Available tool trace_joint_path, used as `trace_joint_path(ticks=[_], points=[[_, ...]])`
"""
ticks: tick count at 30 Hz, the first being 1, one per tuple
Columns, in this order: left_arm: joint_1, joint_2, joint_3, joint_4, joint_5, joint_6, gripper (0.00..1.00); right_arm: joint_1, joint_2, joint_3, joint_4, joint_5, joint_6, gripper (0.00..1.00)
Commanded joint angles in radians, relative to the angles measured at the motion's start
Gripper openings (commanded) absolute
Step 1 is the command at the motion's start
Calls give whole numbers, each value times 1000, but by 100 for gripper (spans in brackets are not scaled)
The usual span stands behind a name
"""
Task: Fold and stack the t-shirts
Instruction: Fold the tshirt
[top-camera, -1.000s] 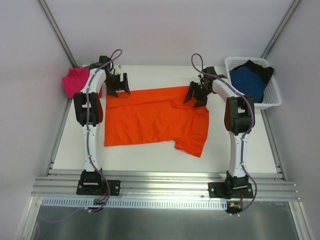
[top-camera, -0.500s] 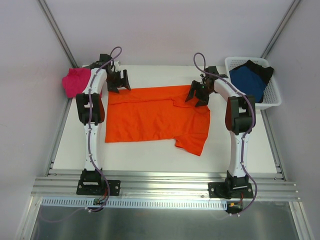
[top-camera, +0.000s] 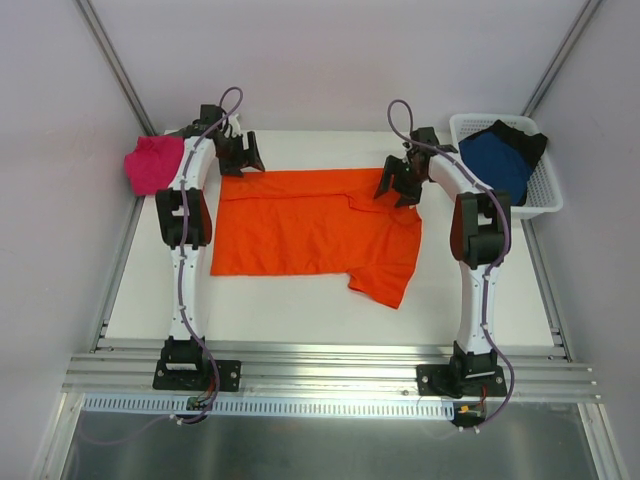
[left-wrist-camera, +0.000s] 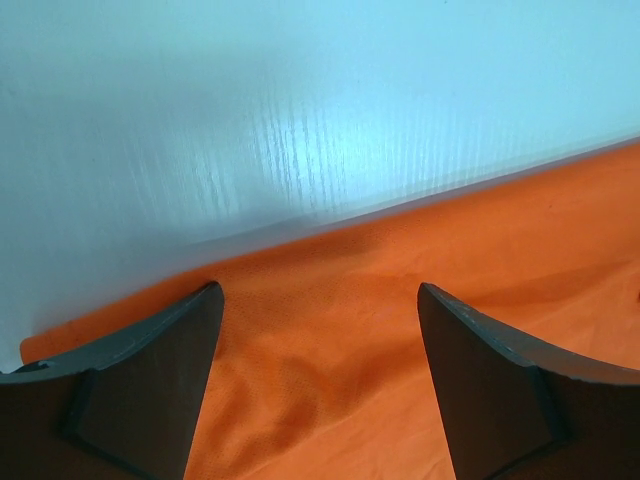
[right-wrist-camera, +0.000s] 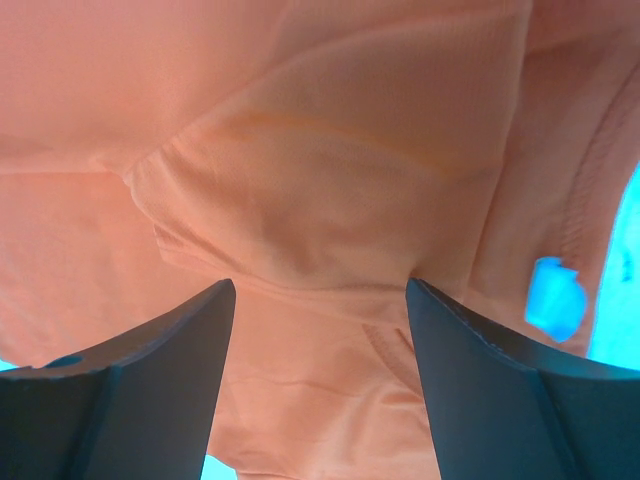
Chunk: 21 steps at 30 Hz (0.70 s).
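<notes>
The orange t-shirt (top-camera: 300, 225) lies spread on the white table (top-camera: 300, 310), one sleeve sticking out at the front right. My left gripper (top-camera: 241, 156) is open over the shirt's far left corner; in the left wrist view (left-wrist-camera: 320, 290) its fingers straddle the orange cloth (left-wrist-camera: 400, 350) at its far edge. My right gripper (top-camera: 400, 181) is open over the shirt's far right part; in the right wrist view (right-wrist-camera: 320, 283) seamed cloth (right-wrist-camera: 330, 130) fills the gap. The magenta-pink t-shirt (top-camera: 152, 165) lies bunched at the far left. The dark blue t-shirt (top-camera: 497, 160) and the black t-shirt (top-camera: 522, 134) lie in the basket.
The white mesh basket (top-camera: 545, 205) stands at the far right corner, beside the right arm. Grey walls close in the table at the back and both sides. A metal rail (top-camera: 320, 370) runs along the near edge with both arm bases on it.
Both grippers have moved toward the far edge of the table. The orange shirt's far edge has slid a little farther away with them and lies straighter.
</notes>
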<state>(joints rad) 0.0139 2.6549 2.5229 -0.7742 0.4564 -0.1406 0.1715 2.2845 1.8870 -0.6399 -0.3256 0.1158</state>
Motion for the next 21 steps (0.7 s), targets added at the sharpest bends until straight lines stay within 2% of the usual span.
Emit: trace_joint_path(ticks=[1, 5, 8, 14, 17, 18, 21], points=[[-6, -3, 43, 42, 19, -20, 79, -6, 6, 64, 5, 51, -27, 73], [-12, -68, 13, 42, 27, -4, 79, 8, -11, 89, 6, 69, -47, 73], [-12, -180, -39, 43, -8, 4, 82, 19, -55, 80, 5, 45, -62, 73], [-48, -420, -176, 42, -105, 39, 84, 34, -175, -46, 6, 14, -50, 73], [-57, -527, -338, 44, -113, 59, 84, 36, -216, -135, 3, -1, -30, 73], [-68, -570, -434, 41, -122, 67, 83, 33, -223, -153, 2, -9, -27, 73], [-89, -625, -605, 44, -162, 72, 82, 34, -234, -230, -1, -32, -1, 73]])
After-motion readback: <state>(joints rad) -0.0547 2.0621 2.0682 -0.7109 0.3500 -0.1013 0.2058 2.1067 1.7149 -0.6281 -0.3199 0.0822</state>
